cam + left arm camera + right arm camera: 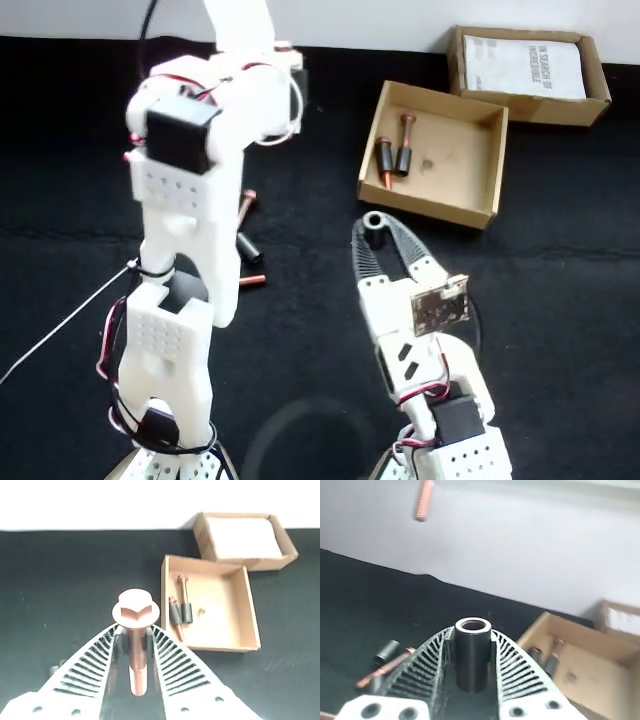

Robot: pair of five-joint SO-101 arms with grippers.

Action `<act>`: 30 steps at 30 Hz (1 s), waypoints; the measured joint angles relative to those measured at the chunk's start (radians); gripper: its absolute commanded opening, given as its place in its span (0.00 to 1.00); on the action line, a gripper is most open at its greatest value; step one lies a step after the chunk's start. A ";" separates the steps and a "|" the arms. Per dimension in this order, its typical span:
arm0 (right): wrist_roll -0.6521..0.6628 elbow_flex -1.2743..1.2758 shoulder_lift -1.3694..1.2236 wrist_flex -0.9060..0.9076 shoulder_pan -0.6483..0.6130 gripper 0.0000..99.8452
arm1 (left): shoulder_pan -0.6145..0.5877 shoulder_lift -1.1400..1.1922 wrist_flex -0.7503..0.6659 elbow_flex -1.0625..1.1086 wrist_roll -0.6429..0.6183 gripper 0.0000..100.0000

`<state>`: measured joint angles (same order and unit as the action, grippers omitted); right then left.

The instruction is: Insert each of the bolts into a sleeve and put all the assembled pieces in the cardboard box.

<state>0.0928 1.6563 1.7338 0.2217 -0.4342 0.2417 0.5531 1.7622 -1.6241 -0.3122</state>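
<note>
Left gripper is clamped on a copper bolt, shank pinched between the fingers, flanged head poking out past the tips, free end hanging down below the fingers. Right gripper is closed around a black sleeve, standing between its fingers with the bore open past the tips. Here's the worry: from the right wrist, what looks like the bolt's threaded end hangs well above that sleeve and off to one side, so the line-up isn't there. Come in crooked and the thread likely catches the rim; push hard and the sleeve could slide back through the ribbed fingers, or the bolt twist in its pinch. Beyond the right fingertips the cardboard box waits, two assembled pieces already inside.
</note>
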 measured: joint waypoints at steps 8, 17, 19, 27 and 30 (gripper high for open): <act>-0.035 0.000 0.000 -0.037 -0.040 0.01 | -0.025 -0.140 0.005 0.000 0.002 0.01; -0.091 0.000 0.000 -0.037 -0.101 0.01 | -0.023 -0.517 0.008 0.161 0.147 0.01; -0.091 0.000 0.000 -0.037 -0.104 0.01 | -0.026 -0.629 0.008 0.276 0.153 0.01; -0.091 0.000 0.000 -0.037 -0.104 0.01 | -0.023 -1.073 0.008 0.755 0.158 0.01; -0.091 0.000 0.000 -0.037 -0.104 0.01 | -0.021 -1.189 0.008 0.885 0.158 0.01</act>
<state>0.0023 1.6563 1.7338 0.1849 -0.5386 0.2202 -0.6360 1.7699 -0.7388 -0.1542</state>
